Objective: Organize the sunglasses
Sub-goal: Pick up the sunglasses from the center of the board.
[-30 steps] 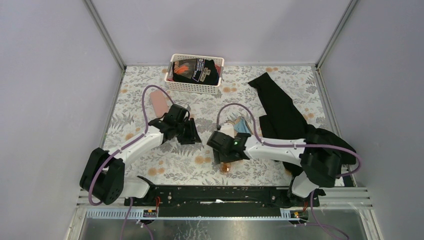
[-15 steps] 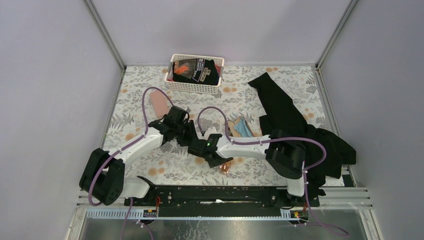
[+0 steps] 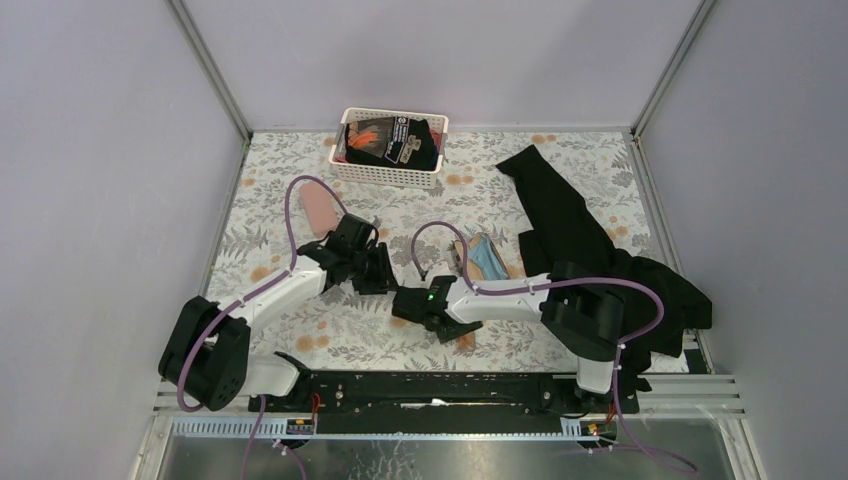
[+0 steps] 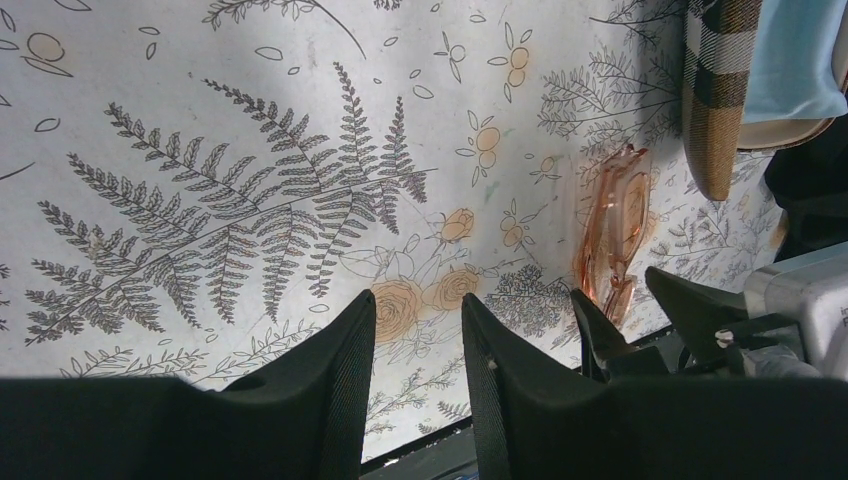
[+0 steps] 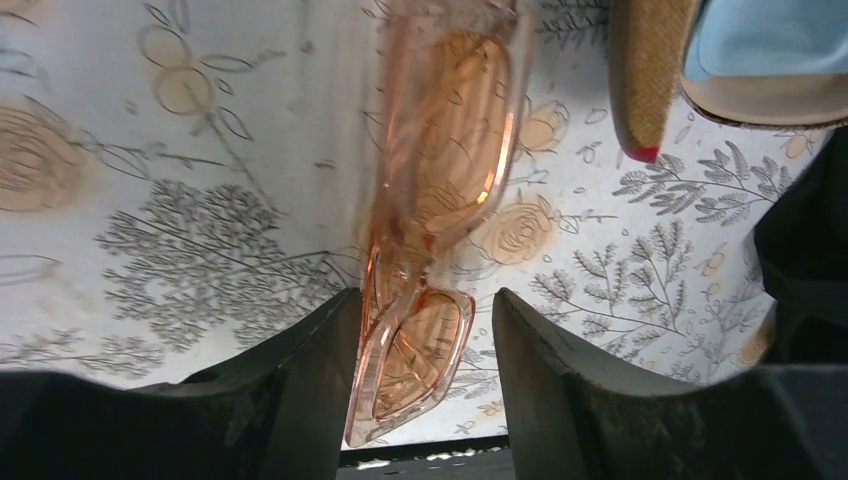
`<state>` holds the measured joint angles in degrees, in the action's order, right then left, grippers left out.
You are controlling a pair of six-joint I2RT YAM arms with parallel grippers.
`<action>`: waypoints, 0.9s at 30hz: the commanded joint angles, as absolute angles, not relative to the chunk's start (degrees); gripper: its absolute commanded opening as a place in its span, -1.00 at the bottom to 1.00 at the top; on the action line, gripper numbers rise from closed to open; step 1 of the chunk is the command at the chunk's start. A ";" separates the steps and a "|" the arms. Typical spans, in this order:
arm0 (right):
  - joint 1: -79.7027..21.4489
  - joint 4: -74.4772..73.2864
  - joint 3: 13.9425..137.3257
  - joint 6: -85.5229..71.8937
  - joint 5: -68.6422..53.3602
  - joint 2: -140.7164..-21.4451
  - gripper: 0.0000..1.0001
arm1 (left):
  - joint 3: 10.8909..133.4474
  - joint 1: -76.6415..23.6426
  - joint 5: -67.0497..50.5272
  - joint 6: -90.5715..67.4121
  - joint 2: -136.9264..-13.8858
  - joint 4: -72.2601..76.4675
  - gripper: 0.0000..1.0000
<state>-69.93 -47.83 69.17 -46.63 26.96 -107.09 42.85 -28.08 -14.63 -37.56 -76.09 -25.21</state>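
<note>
Your right hand (image 5: 422, 300) sits half open astride the orange-tinted sunglasses (image 5: 455, 120), lower centre, placed to pinch them; nothing gripped yet. Left hand (image 4: 417, 305): narrowly open, empty.

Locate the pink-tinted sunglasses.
Right wrist view: the sunglasses lie on the table between the right gripper's open fingers, the plaid case to their right.

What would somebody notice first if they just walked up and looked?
The orange-pink sunglasses on the flowery table, inside the open right gripper. Then the white basket of dark stuff at the far edge, and a big black cloth heaped on the right side.
</note>
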 commanded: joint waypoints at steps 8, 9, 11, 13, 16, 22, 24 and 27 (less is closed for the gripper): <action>-70.05 -42.63 67.44 -40.11 31.61 -102.97 0.22 | 43.29 -27.51 -14.01 -37.10 -75.93 -22.21 -0.17; -70.05 -41.78 67.49 -39.32 31.97 -103.15 0.22 | 43.47 -27.47 -13.59 -37.01 -76.06 -22.40 -0.17; -70.05 -39.93 67.35 -37.77 32.59 -103.55 0.20 | 43.72 -27.34 -13.33 -36.83 -76.35 -22.73 -0.17; -70.05 -39.26 67.67 -36.76 33.79 -104.37 0.16 | 43.66 -27.18 -13.36 -36.74 -76.59 -22.73 -0.17; -70.00 -39.17 67.94 -35.70 35.88 -106.00 0.05 | 43.34 -27.07 -13.42 -36.82 -76.78 -22.51 -0.17; -70.05 -38.37 67.16 -35.46 35.98 -107.10 -0.18 | 43.15 -26.96 -13.59 -37.16 -76.97 -21.99 -0.17; -70.05 -38.36 66.94 -35.84 35.86 -106.71 -0.28 | 43.07 -26.90 -13.60 -37.18 -77.04 -21.94 -0.17; -70.05 -38.52 66.72 -36.27 36.18 -105.59 -0.45 | 43.28 -26.89 -13.83 -37.18 -77.16 -21.93 -0.17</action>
